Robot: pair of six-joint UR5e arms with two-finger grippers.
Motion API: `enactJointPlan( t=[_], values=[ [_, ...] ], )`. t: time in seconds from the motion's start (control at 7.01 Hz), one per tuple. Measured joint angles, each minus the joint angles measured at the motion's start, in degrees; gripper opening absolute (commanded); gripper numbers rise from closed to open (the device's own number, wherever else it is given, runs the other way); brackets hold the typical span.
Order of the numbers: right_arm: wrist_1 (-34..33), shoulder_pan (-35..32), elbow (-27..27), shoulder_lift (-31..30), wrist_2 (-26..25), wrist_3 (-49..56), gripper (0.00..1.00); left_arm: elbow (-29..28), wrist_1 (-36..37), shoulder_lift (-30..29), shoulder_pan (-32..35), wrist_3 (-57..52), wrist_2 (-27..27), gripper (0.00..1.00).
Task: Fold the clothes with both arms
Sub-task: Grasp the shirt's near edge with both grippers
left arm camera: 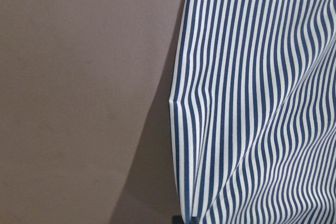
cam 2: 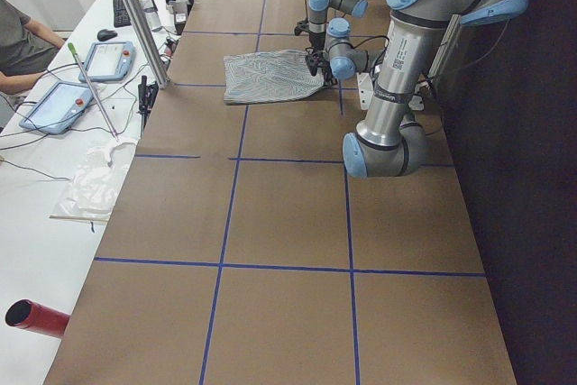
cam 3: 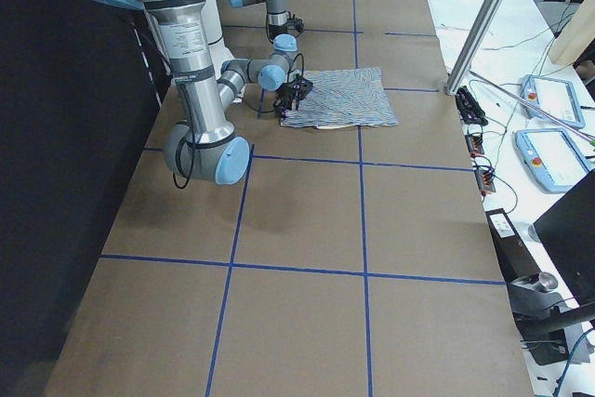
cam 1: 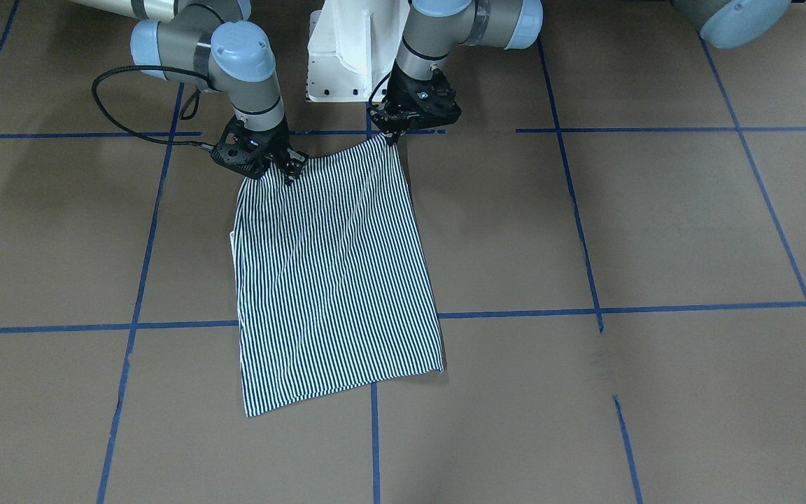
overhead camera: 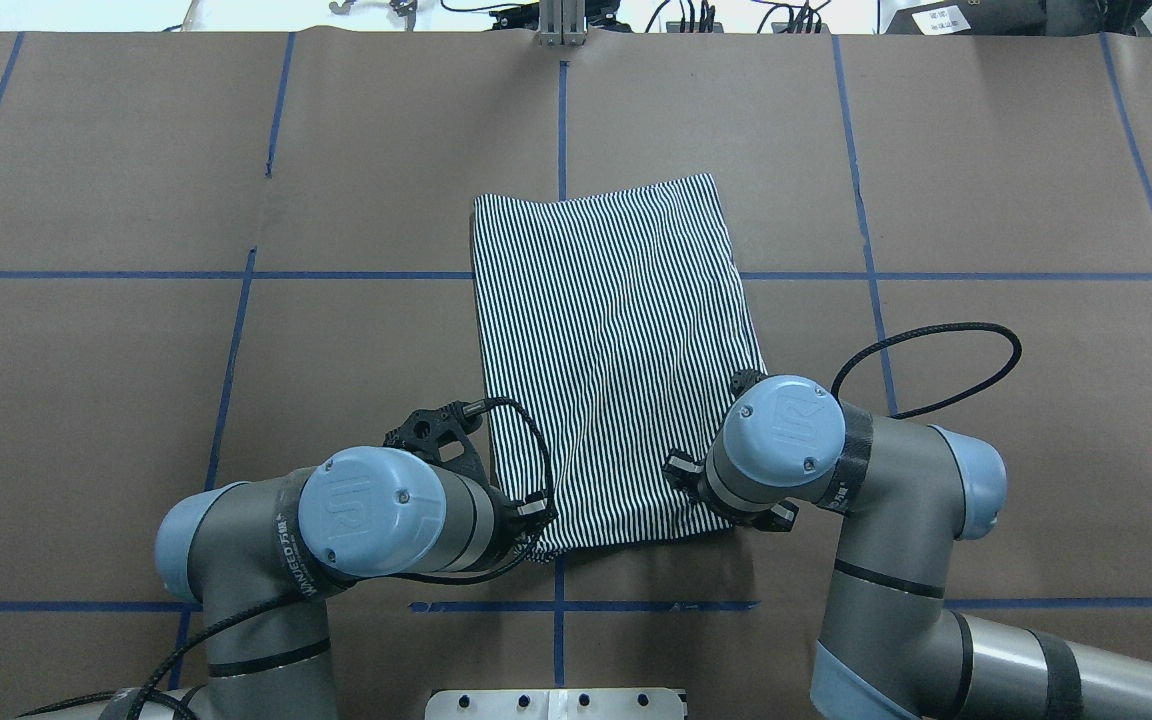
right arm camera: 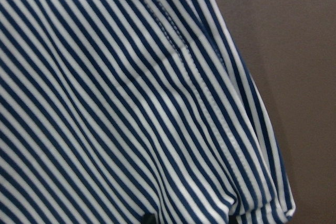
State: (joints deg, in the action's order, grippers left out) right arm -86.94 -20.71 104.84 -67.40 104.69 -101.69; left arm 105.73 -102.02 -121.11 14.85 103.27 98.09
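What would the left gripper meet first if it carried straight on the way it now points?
The left gripper points down onto the near corner of the polo shirt, which it seems to pinch. Straight on, it would press that cloth against the table beneath, though depth is unclear.

Grey-silver arms (overhead camera: pixel 876 560) with light-blue joint caps (overhead camera: pixel 372 510) and black cables (overhead camera: pixel 966 324).

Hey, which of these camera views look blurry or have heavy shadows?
Front-facing view: sharp, with soft shadows on the table near the top. Left wrist view: slightly soft close-up, and a dark shadow falls beside the shirt edge. Right wrist view: the stripes are mildly blurred. Both side views: the robot's side is almost black.
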Motion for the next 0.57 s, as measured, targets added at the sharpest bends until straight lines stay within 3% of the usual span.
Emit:
enactJointPlan(
  t=[0.57],
  values=[
    [-0.30,-0.03,1.55,0.52,-0.36,-0.16,0.00,0.00,-0.02,-0.11,0.00,0.00,0.00,0.00]
  ],
)
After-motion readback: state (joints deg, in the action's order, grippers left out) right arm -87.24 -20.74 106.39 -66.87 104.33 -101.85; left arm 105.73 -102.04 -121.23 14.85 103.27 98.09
